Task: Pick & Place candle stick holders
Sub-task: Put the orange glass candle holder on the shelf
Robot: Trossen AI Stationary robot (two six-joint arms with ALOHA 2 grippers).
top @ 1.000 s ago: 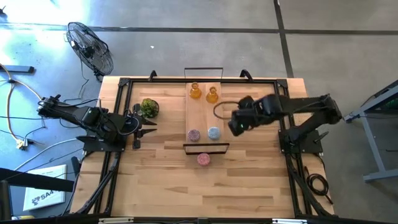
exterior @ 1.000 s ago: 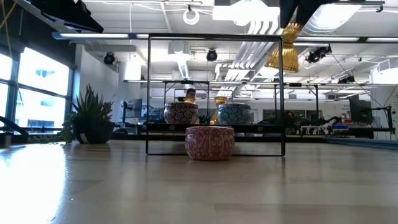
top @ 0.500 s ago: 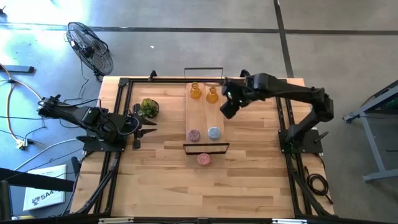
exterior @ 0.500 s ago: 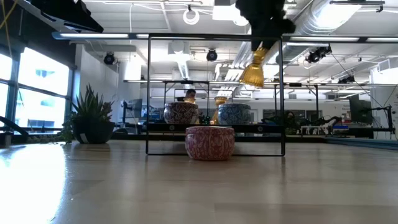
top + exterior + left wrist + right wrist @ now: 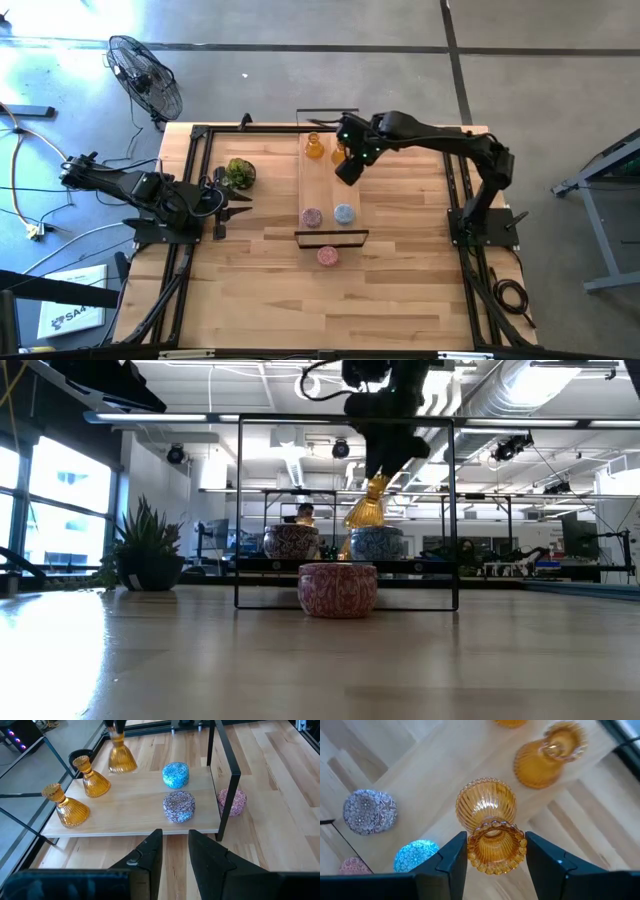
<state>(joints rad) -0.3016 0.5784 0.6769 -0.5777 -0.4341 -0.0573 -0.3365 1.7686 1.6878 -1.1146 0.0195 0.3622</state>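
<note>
On the wooden table (image 5: 270, 290) we see a light board (image 5: 135, 805) holding two amber holders (image 5: 95, 777), a pink holder (image 5: 179, 806) and a blue holder (image 5: 176, 774); another pink one (image 5: 327, 256) sits beside it. Our right gripper (image 5: 490, 851) clenches a third amber holder (image 5: 487, 822) above the board. The left gripper (image 5: 174, 851), jaws parted, waits by the potted plant (image 5: 239, 173).

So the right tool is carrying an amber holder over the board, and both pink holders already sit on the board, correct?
Not quite. The right tool does carry an amber holder over the board, but only one pink holder sits on it; the other pink holder stands off it on the table, as the high view shows.
</note>
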